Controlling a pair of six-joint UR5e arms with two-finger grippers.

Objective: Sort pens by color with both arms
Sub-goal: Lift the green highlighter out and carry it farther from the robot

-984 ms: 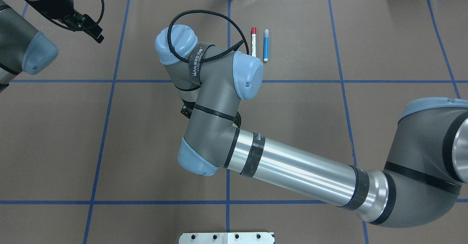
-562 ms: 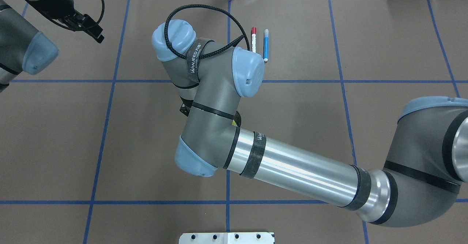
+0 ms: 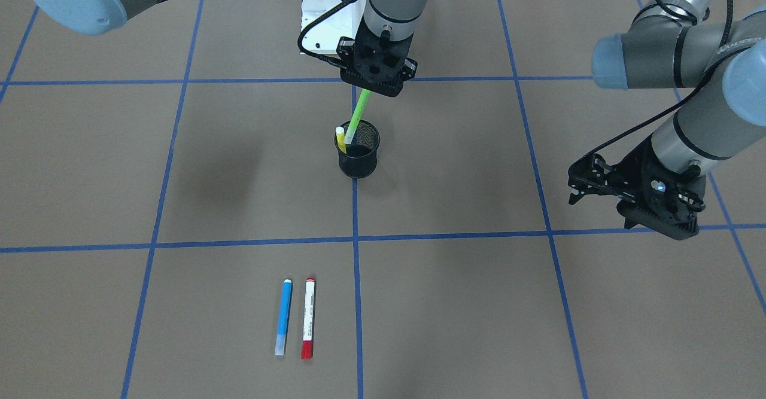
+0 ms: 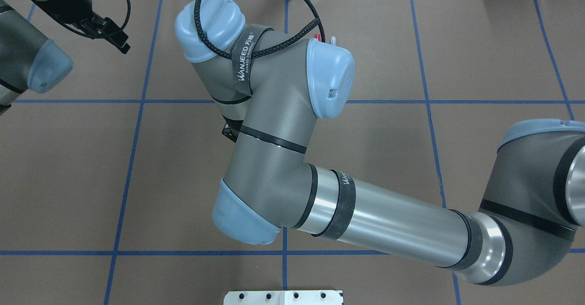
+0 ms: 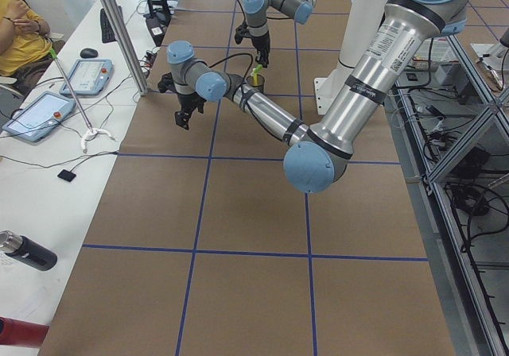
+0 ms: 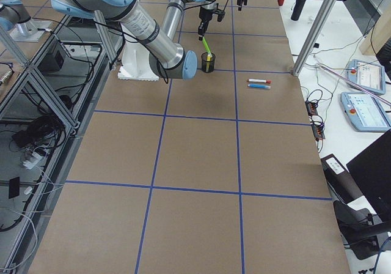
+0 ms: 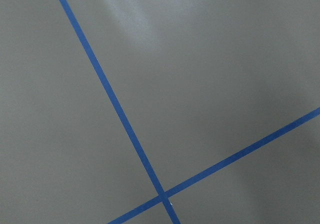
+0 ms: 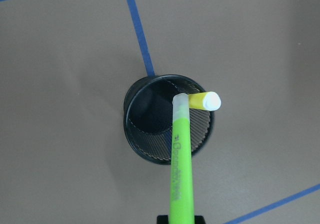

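My right gripper [image 3: 374, 90] is shut on the green pen [image 3: 359, 115] and holds it tilted over the black mesh cup [image 3: 358, 154], its pale lower tip at the cup's mouth. In the right wrist view the green pen [image 8: 180, 169] points down at the cup [image 8: 137, 134], where the yellow pen [image 8: 205, 100] leans against the rim. The blue pen [image 3: 283, 316] and the red-capped pen [image 3: 308, 316] lie side by side on the mat, far from the robot. My left gripper [image 3: 575, 186] hovers open and empty off to the side. The right arm hides its gripper in the overhead view.
Blue tape lines divide the brown mat into squares [image 7: 125, 124]. The white pedestal base [image 4: 283, 297] sits at the robot's edge. A metal post [image 5: 119, 30], tablets [image 5: 87, 74] and a seated person [image 5: 20, 30] are on the side bench beyond the table.
The right arm has risen toward the overhead camera and now covers most of the red and blue pens. The left arm has not moved.
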